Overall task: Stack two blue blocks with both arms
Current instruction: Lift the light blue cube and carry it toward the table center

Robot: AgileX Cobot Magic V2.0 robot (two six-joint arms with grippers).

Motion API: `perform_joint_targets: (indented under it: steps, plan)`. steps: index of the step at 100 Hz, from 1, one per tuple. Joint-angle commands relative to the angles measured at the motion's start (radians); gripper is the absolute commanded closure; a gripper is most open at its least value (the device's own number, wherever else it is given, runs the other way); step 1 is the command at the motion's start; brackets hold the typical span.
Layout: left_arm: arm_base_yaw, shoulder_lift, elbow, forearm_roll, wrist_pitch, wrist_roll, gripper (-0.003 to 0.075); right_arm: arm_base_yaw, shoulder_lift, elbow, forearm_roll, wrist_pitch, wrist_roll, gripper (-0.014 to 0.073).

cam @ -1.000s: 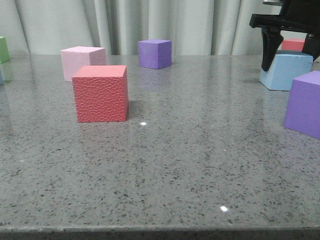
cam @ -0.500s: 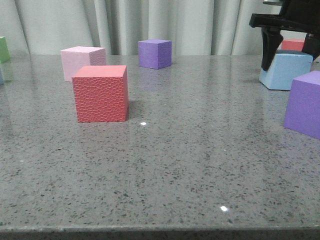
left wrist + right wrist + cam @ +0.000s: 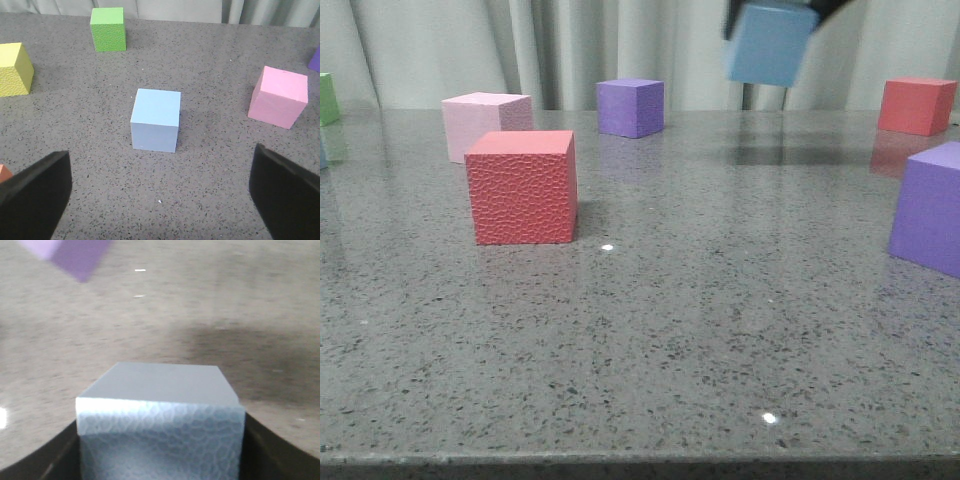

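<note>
Before me, a red textured cube [image 3: 521,187] sits near the tabletop's [image 3: 650,340] left edge, a pale pink cube [image 3: 485,124] just behind it.

Front view: blue block [image 3: 770,44] held high, blurred, top cut by frame edge; right gripper [image 3: 775,15] mostly out of frame, only dark bits show. Purple cube [image 3: 930,205] cut at right edge, green cube [image 3: 328,98] at left. Right wrist view: all blurred, block's base cropped. Left wrist view: left gripper [image 3: 160,192] fingers cropped; orange sliver [image 3: 4,172] unidentifiable.
</note>
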Motion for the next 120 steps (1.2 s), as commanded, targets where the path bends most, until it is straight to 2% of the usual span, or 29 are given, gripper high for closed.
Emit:
perform_joint_targets:
  steps: [1, 33, 107, 120]
  plan:
    - [0.001, -0.005, -0.036, 0.000, -0.063, -0.003, 0.0029, 0.057, -0.034, -0.057, -0.032, 0.047, 0.038, 0.0209]
    - [0.001, -0.005, -0.036, -0.002, -0.044, -0.011, 0.0029, 0.175, 0.056, -0.107, -0.036, 0.041, 0.135, 0.0209]
    - [0.001, -0.005, -0.036, -0.002, -0.041, -0.013, 0.0029, 0.181, 0.111, -0.107, -0.029, -0.037, 0.149, 0.0209]
    - [0.001, -0.005, -0.036, -0.002, -0.041, -0.013, 0.0029, 0.181, 0.111, -0.107, -0.025, -0.041, 0.149, 0.0186]
